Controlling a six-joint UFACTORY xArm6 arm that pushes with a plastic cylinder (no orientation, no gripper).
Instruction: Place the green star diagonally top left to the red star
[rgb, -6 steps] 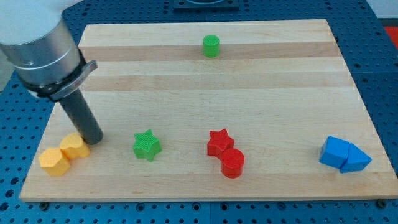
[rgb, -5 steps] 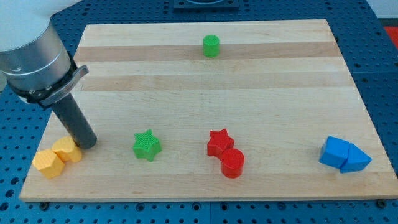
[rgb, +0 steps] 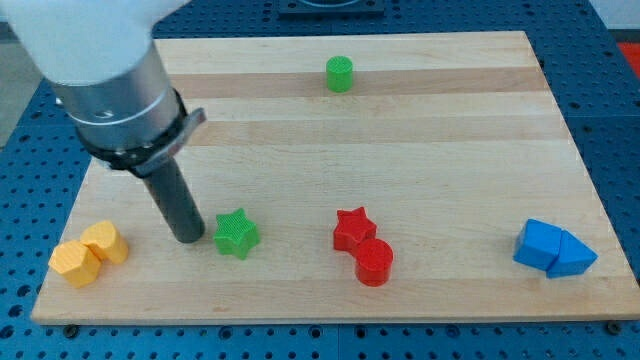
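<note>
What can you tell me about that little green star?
The green star is a small, chunky, matte block with a ridged top, lying flat on the wooden board near the view's bottom. My tip stands just at its left, close or touching. The red star lies apart to its right.

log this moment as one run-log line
my tip: just left of green star | red star: to its right, touching red cylinder | placement: not yet done
</note>
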